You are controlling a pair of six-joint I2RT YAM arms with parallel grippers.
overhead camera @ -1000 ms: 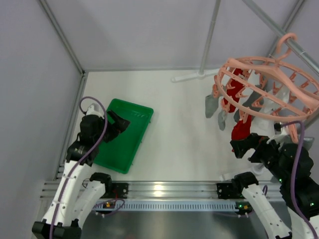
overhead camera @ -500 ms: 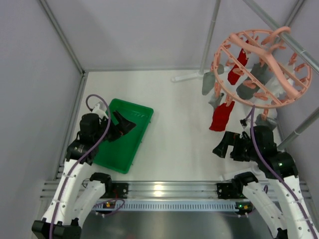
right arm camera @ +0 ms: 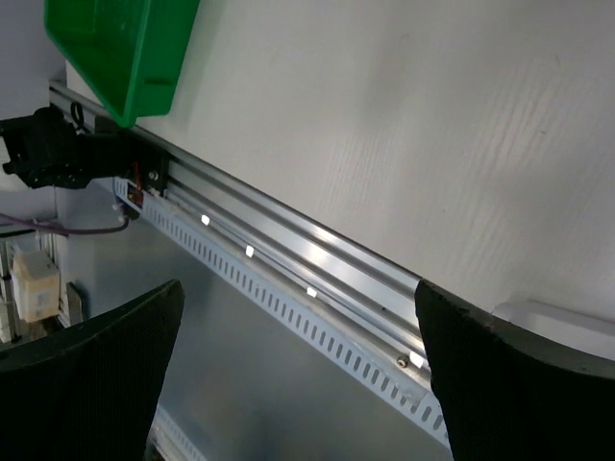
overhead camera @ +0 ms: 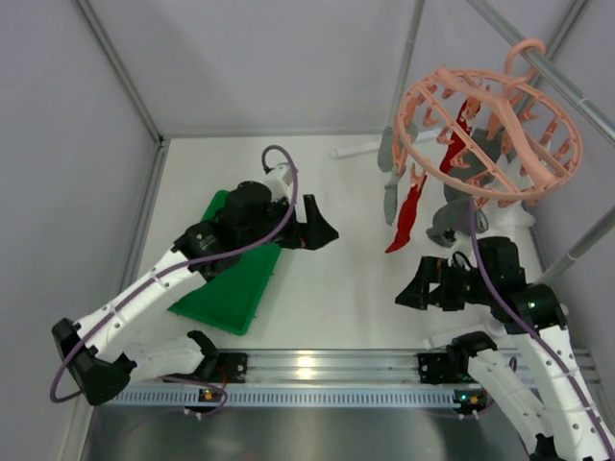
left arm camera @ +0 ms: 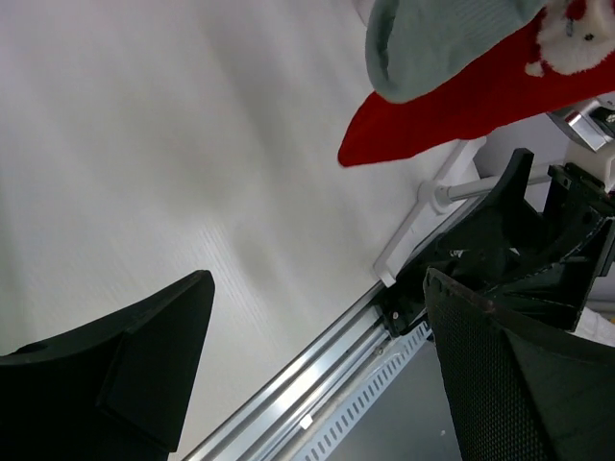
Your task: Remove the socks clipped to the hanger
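Note:
The salmon-pink hanger (overhead camera: 485,130) hangs at the upper right from a metal bar. Red socks (overhead camera: 404,219) and grey socks (overhead camera: 388,154) dangle from its clips. In the left wrist view a red sock (left arm camera: 452,106) and a grey sock (left arm camera: 432,43) hang at the top right. My left gripper (overhead camera: 317,229) is open and empty, stretched out over the table's middle, left of the hanger. My right gripper (overhead camera: 415,288) is open and empty, low and just below the hanging red sock. Its wrist view shows the table front and rail.
A green tray (overhead camera: 226,283) lies on the table at the left, partly under the left arm; it also shows in the right wrist view (right arm camera: 115,48). A white stand base (overhead camera: 360,147) and pole sit at the back. The aluminium rail (overhead camera: 317,365) runs along the front edge.
My left arm has swung from over the green tray to the table's middle, toward the hanger. The hanger has swung and tilted, its socks swaying. My right gripper has shifted slightly left.

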